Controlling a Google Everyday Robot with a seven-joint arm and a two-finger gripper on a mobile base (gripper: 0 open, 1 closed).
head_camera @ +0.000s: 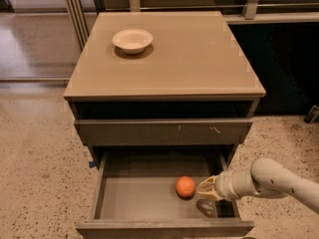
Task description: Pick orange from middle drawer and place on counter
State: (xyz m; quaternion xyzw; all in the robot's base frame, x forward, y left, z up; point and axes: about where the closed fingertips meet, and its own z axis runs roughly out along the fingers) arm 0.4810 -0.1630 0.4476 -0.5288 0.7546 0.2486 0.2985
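Note:
The orange (185,186) lies on the grey floor of the pulled-out middle drawer (134,199), right of its centre. My gripper (206,188) reaches in from the right, inside the drawer, just to the right of the orange and close to it. The pale arm (269,180) stretches off to the lower right. The tan counter (179,59) is the cabinet's top slab, above the drawers.
A white bowl (132,40) sits on the counter's back left. A closed drawer front with small pale scratches (164,132) overhangs the back of the open drawer. Speckled floor surrounds the cabinet; a dark cabinet stands to the right.

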